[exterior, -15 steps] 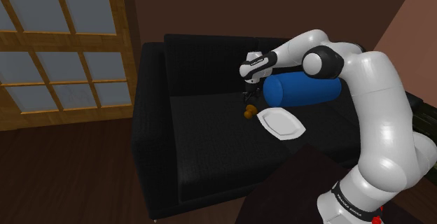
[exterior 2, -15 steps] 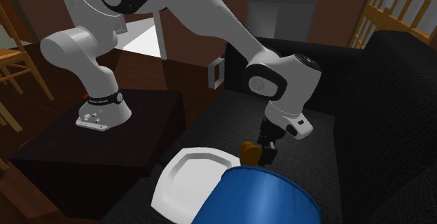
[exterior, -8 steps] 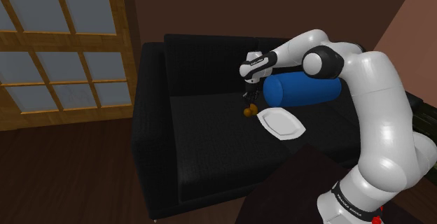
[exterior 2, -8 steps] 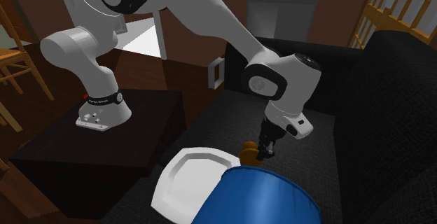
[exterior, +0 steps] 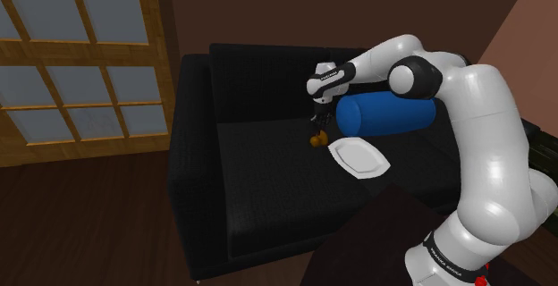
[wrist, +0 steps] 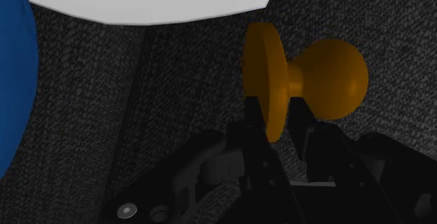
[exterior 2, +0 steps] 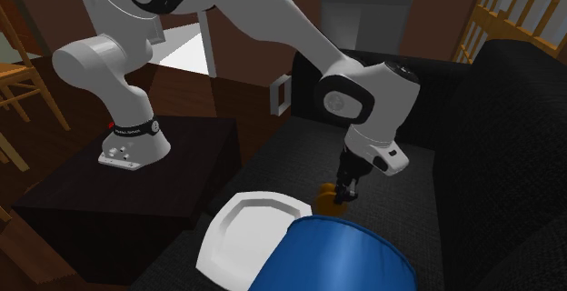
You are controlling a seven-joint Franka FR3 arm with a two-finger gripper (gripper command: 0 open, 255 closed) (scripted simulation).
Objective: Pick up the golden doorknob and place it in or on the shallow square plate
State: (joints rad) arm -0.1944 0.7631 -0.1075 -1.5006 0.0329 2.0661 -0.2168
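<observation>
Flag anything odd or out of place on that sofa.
A white plate lies on the black sofa seat, and the gripper clasps a loose golden doorknob just beside it. These are odd spots for tableware and hardware. Nothing looks spilled or broken.

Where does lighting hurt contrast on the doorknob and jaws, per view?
Shoulder view: dim, black jaws merge with the black sofa, doorknob a faint orange speck. Second exterior view: white plate bright, jaws dark on dark. Wrist view: doorknob evenly lit, clear against grey fabric.
</observation>
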